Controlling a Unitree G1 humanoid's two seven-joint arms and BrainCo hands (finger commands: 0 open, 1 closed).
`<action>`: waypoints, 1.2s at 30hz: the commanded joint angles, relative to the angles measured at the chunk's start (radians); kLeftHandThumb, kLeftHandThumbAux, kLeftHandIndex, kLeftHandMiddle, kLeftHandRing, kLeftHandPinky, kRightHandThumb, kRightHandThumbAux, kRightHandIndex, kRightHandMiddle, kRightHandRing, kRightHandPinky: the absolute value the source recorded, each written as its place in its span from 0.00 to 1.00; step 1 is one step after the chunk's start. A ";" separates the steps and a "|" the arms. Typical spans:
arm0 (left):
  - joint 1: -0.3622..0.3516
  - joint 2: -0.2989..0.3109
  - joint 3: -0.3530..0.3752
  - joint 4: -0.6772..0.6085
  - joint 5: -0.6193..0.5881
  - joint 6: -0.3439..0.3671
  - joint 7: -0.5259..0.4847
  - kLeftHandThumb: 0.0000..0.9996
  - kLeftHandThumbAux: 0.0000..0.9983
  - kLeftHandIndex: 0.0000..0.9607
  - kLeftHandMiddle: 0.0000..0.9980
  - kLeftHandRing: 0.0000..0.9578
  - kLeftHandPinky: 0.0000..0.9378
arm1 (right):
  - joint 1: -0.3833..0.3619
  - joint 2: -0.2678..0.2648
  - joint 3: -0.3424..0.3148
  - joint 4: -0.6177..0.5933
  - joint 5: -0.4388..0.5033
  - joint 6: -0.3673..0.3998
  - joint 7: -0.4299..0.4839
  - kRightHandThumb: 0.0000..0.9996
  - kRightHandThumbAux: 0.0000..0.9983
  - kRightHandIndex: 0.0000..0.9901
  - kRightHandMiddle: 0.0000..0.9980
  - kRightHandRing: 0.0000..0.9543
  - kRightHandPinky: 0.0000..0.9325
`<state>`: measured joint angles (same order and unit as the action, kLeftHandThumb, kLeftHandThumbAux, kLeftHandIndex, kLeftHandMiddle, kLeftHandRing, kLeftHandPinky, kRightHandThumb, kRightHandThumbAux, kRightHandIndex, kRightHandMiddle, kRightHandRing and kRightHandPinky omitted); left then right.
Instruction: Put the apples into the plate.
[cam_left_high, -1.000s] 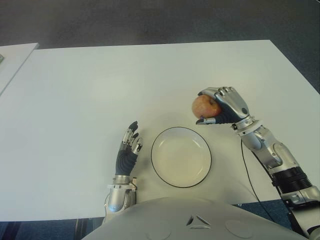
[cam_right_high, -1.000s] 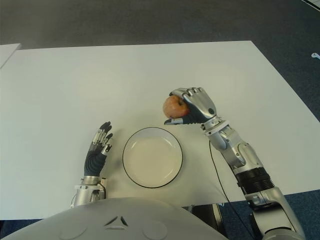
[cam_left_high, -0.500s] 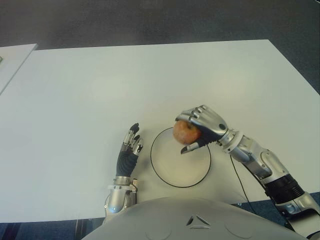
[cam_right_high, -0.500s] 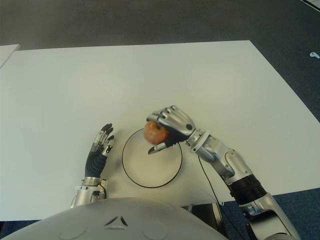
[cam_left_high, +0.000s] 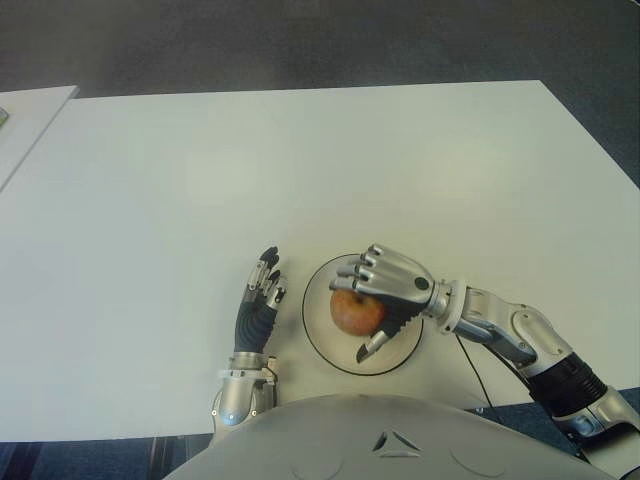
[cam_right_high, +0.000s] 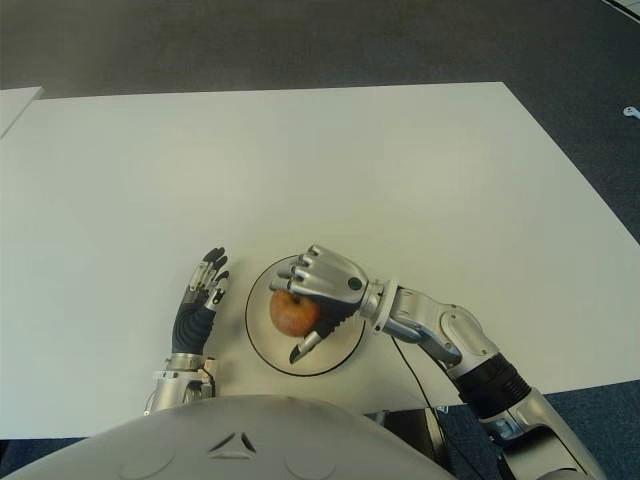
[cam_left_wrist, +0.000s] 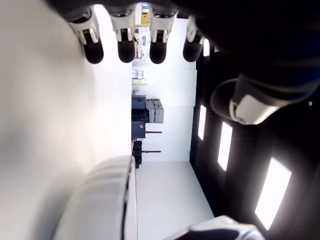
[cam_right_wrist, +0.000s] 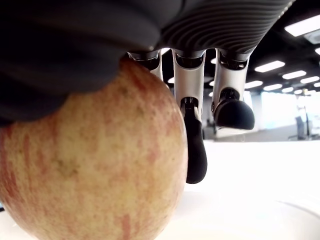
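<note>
Apple (cam_left_high: 354, 311): gripped from above in the curled fingers of the right hand (cam_left_high: 385, 296), directly over the plate (cam_left_high: 318, 335) centre, contact with it unclear; left hand (cam_left_high: 258, 305) beside the plate's left rim, fingers extended, empty.

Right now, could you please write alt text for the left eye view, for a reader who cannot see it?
The robot's right hand grips an apple over a white plate at the near edge of a white table. Its left hand shows open, left of the plate.
</note>
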<state>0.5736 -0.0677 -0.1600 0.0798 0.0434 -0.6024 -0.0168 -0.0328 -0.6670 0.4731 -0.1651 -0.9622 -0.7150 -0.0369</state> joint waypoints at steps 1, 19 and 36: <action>0.006 -0.008 -0.013 -0.005 0.003 0.007 0.005 0.00 0.45 0.00 0.00 0.00 0.00 | -0.013 -0.038 0.008 -0.006 0.027 -0.021 0.098 0.72 0.71 0.45 0.83 0.88 0.90; 0.016 -0.005 -0.021 -0.027 -0.067 0.043 -0.032 0.00 0.46 0.00 0.00 0.00 0.00 | 0.001 -0.051 -0.019 -0.022 0.122 -0.013 0.258 0.71 0.72 0.45 0.85 0.88 0.87; 0.003 -0.018 -0.005 -0.015 -0.007 0.042 0.019 0.00 0.46 0.00 0.00 0.00 0.00 | -0.026 -0.037 -0.026 -0.026 0.086 -0.016 0.290 0.71 0.72 0.45 0.84 0.88 0.86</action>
<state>0.5757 -0.0805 -0.1704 0.0550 0.0176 -0.5619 -0.0185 -0.0444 -0.7072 0.4520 -0.1931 -0.8613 -0.7303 0.2466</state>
